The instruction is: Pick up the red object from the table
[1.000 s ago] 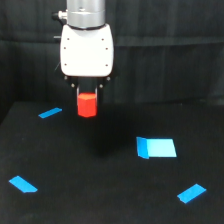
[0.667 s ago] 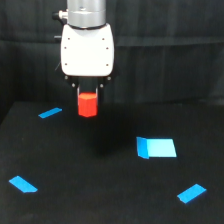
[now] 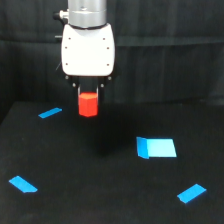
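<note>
- Place looks like a robotics lab / test cell, not a home or a shop.
- Behind everything hangs a black curtain [image 3: 165, 30] w/ soft vertical folds; it closes the whole background, as in a controlled recording setup.
- The table [image 3: 100, 200] is a wide matte black surface, plain, w/o any household things.
- On it are blue tape strips [image 3: 50, 113], [image 3: 23, 184], [image 3: 191, 193], placed apart like position marks, and a light-blue rectangle [image 3: 157, 148] at the exterior view's right.
- An industrial-type arm w/ a white housing [image 3: 88, 47] and a grey metal joint above it hangs over the table, approx. centre-left.
</note>
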### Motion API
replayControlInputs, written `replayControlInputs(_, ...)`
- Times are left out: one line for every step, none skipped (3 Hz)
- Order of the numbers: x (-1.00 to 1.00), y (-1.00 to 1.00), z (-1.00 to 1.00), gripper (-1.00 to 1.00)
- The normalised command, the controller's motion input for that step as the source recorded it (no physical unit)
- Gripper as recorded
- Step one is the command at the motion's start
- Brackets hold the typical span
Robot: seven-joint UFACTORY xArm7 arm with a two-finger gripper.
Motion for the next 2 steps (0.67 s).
replayControlInputs(0.1,0.06,0.04,-0.96)
replayControlInputs(-0.05,0.03,0.11,-0.89)
